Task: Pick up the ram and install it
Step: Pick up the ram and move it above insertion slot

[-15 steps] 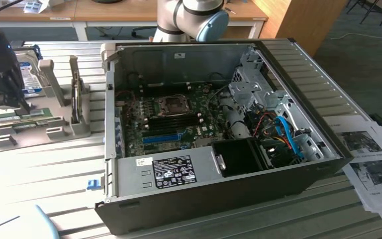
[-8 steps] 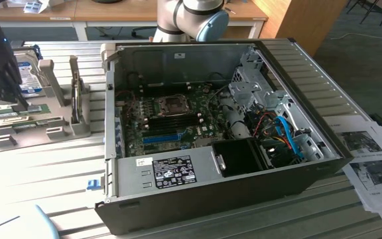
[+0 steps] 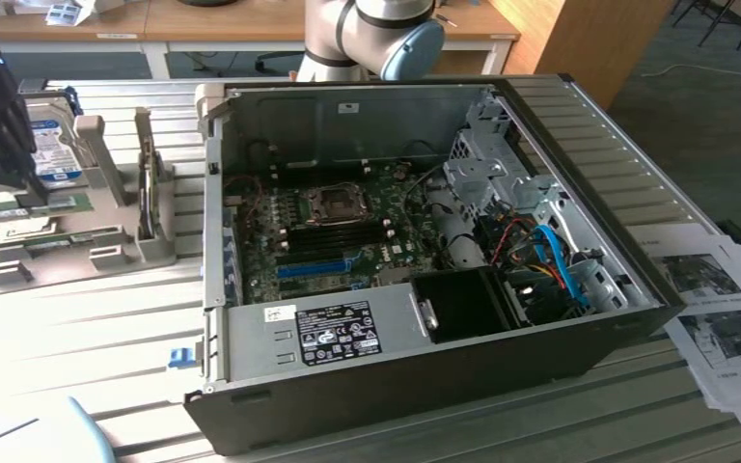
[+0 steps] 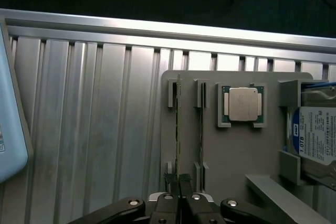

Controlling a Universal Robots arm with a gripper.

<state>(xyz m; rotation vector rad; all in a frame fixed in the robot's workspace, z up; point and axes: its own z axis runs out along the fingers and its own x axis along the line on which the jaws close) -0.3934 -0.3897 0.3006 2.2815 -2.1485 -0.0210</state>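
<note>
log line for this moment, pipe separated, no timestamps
phase: pick | tool: shut on ram | ram: held clear above gray holder slot | computer case: open, ram not yet installed

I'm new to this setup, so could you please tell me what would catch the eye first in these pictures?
The open computer case dominates the middle of the exterior view, its green motherboard laid bare. At that view's left, the hand is closed on the ram, which is held above a grey holder tray with a bare processor and a blue-labelled hard drive.
</note>
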